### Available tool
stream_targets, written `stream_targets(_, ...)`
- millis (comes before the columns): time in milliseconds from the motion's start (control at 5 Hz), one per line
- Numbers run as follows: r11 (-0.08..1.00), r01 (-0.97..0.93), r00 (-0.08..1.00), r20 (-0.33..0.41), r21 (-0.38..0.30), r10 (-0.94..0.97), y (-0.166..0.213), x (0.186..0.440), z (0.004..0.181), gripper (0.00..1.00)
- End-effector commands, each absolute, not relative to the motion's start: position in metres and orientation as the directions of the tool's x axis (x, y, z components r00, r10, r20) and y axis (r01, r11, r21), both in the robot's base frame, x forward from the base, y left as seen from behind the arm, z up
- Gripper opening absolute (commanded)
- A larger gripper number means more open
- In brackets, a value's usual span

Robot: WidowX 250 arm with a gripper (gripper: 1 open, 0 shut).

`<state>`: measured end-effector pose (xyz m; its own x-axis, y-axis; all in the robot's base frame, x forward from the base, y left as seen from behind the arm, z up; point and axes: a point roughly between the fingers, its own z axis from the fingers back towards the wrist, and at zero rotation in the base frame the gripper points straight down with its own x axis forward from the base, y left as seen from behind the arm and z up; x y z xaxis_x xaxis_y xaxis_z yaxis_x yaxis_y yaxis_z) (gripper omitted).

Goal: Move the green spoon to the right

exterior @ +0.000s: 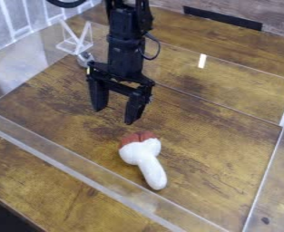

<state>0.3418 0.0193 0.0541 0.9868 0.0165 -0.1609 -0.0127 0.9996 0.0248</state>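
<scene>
- Can see a black gripper (117, 98) left of the centre of the frame, pointing down, with its jaws standing as wide open as they go.
- Cannot make out anything held between those jaws.
- Can see only part of the green spoon in this view, at the upper left of the gripper; the rest lies hidden behind the black gripper.
- Can follow a black arm (127, 41) from the top edge of the frame, left of the middle, down to the gripper.
- Can find a chunky white toy (145, 163) in the lower middle, lying on the brown wooden tabletop (217, 127), below the gripper in the frame and apart from it.
- Can see its reddish-brown end turned toward the upper left, and its narrow white end reaching down and slightly to the right.
- Can spot a small white rectangle (202, 61) right of the arm, in the upper part of the frame.
- Can make out a white, thin-framed object (75, 42) at the upper left, near the pale see-through side.
- Can trace a pale, see-through border (77, 163) slanting from the left edge toward the bottom of the frame.
- Can see a dark strip (224, 18) at the upper right, near the top edge.
</scene>
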Motion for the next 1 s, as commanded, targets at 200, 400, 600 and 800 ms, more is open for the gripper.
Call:
stream_targets(200, 0.999, -0.014, 0.994, -0.108, 0.029, 0.017, 0.020, 0.355, 0.061, 0.00)
stream_targets(400, 1.000, -0.015, 0.994, -0.105, 0.027, 0.018, 0.020, 0.356, 0.060, 0.00)
stream_targets(600, 1.000, -0.020, 0.997, -0.068, 0.019, 0.022, 0.020, 0.353, 0.083, 0.00)
stream_targets(800, 1.000, -0.023, 0.999, -0.032, 0.011, 0.023, 0.020, 0.350, 0.106, 0.00)
